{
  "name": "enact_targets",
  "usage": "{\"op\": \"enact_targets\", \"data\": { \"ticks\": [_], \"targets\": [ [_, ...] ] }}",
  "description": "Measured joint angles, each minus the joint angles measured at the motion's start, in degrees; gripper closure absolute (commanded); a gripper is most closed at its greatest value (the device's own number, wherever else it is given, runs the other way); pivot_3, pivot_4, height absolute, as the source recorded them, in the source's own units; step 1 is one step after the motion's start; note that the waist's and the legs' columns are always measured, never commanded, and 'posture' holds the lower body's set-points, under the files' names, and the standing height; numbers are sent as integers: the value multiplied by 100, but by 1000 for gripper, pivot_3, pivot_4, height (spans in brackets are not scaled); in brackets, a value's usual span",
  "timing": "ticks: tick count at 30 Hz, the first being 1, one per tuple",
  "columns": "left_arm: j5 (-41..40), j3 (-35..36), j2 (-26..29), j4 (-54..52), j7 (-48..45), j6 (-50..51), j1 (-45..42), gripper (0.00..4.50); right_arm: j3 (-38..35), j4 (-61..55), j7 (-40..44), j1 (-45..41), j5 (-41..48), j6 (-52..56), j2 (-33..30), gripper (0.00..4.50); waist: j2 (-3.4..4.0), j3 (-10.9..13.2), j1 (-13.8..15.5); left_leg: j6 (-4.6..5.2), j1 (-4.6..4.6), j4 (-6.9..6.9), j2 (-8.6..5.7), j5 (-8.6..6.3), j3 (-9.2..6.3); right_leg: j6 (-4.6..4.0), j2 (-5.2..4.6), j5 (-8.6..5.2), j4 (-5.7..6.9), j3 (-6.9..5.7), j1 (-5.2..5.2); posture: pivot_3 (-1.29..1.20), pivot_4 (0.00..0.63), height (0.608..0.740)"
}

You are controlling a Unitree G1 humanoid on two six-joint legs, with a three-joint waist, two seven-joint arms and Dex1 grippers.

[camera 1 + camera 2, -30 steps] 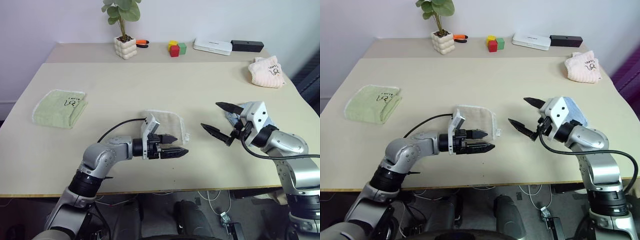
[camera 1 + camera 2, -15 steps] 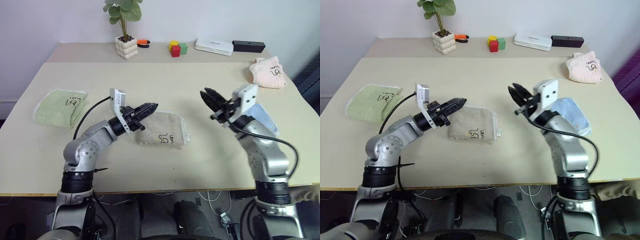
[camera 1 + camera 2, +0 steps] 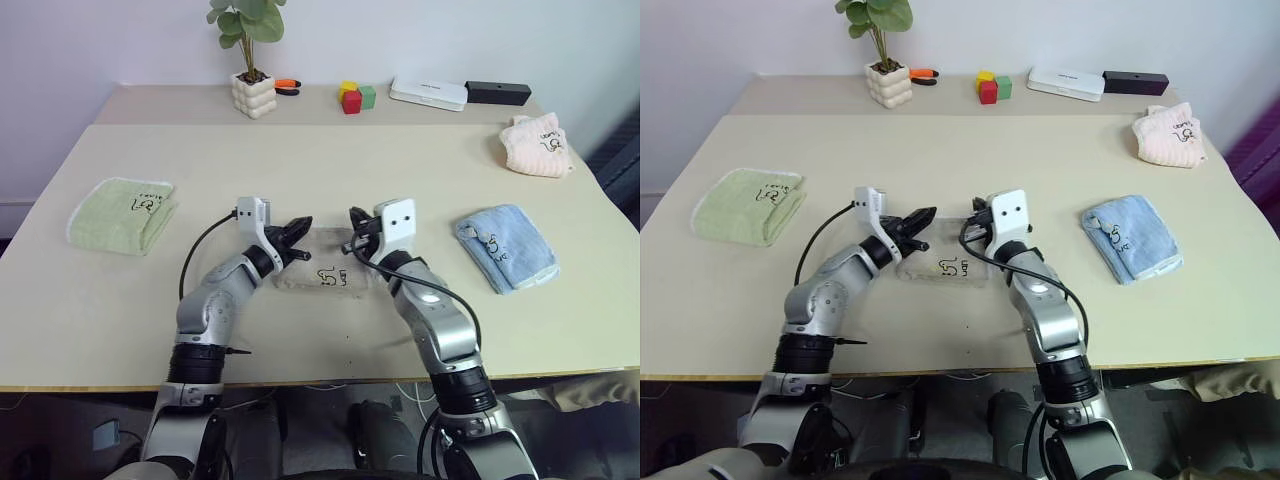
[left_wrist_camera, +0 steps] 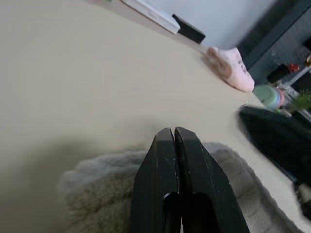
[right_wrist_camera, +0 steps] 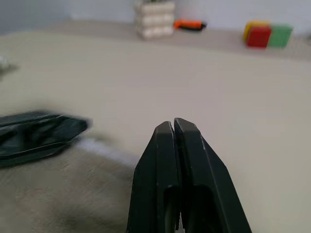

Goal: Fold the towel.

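Towel [image 3: 322, 272] lies folded near middle of table [image 3: 420, 170], toward front edge, long axis left-right. I see left gripper [image 3: 297, 229] at its far left corner, right gripper [image 3: 355, 226] at far right corner, both pinched closed, holding nothing; arms equally near.

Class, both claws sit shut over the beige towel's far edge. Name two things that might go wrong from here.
1. The left claw and right claw are shut with no cloth visibly pinched; lifting may leave the towel behind.
2. The claws point at each other and stand close; they might collide.
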Motion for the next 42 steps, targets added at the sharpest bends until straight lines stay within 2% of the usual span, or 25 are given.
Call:
{"op": "enact_targets", "data": {
  "ticks": [12, 28, 29, 31, 32, 38, 39, 42],
  "targets": [
    [357, -107, 78, 58, 52, -5, 25, 4472, 57, 217, -238, 328, -451, 48, -45, 4479, 0, 0, 0, 0, 1, 0, 0, 0, -1, 0, 0, 0, 0, -1, 1, 0, 150, 740],
    [389, 117, 272, 158, -39, -115, 117, 4472, -72, 196, -293, 512, -508, -135, -61, 4479, -1, -2, -9, 0, 5, 0, 1, 0, -1, 0, 0, 0, 1, -1, 4, 0, 150, 740],
    [383, 116, 299, 157, -79, -114, 117, 4230, -85, 196, -243, 490, -489, -135, -67, 4496, -1, -2, -10, 0, 5, 0, 1, 0, -1, 0, 0, 0, 1, -1, 4, 0, 150, 740],
    [285, 152, 354, 114, -200, -35, 117, 3625, -191, 183, -44, 440, -311, -102, -73, 3960, -1, -2, -10, 0, 5, 0, 1, 0, -1, 0, 0, 0, 1, -1, 4, 0, 150, 740],
    [218, 174, 391, 71, -289, -4, 119, 3163, -288, 172, 60, 407, -165, -75, -70, 3622, -1, -2, -10, 0, 5, 0, 1, 0, -1, 0, 0, 0, 1, -1, 4, 0, 150, 740],
    [-31, 338, 993, -225, -911, 46, 122, 114, -1396, -266, 615, 186, 1316, 587, -236, 675, 0, 0, -7, 0, 4, -3, 2, 0, -1, 0, 0, 0, 0, -2, 3, 0, 150, 740],
    [-69, 345, 1143, -281, -1051, 70, 122, 0, -1508, -410, 725, 155, 1562, 869, -383, 141, 1, 0, -8, 0, 3, -4, 2, 0, 0, -1, -1, 0, 0, -2, 2, 0, 150, 740],
    [-246, 404, 1614, -392, -1579, 122, 113, 0, -1962, -850, 941, 35, 2540, 1987, -793, 64, 1, 0, -14, 0, 3, -7, 6, 0, 0, -3, -1, -2, 2, -2, 0, 0, 150, 740]
  ]
}}
